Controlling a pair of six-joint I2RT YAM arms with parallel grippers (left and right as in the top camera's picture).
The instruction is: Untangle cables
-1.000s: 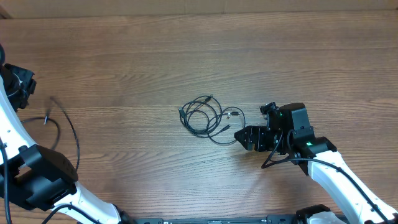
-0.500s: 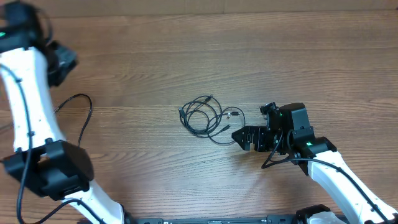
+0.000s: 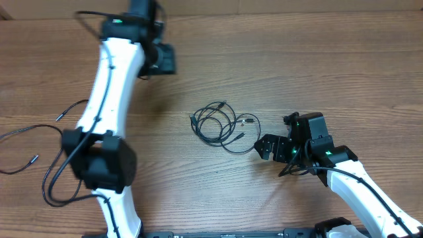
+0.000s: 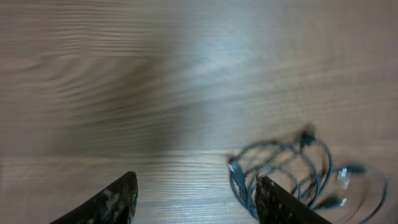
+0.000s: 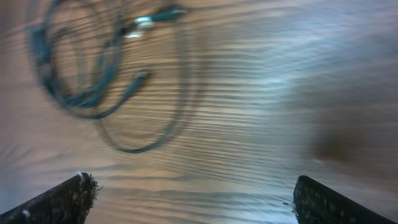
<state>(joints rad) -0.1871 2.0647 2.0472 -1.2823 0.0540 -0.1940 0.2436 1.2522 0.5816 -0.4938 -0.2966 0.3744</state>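
Brown wood-grain worktop (image 3: 344, 59) fills the overhead view, and we see the cables (image 3: 218, 123) lying near its middle as a small tangle of thin black loops with plug ends. Our left hand (image 3: 163, 59) hangs over the far side, up and to the left of the tangle and well apart from it. Our right hand (image 3: 266, 147) sits just beside the tangle's right edge.

From the left wrist, we see two dark fingers (image 4: 107, 203) spread wide with nothing between them, and the cables low on the right, blurred.

From the right wrist, the fingers (image 5: 61, 201) stand wide apart at the frame's lower corners, gripping nothing. The cables lie blurred at upper left.
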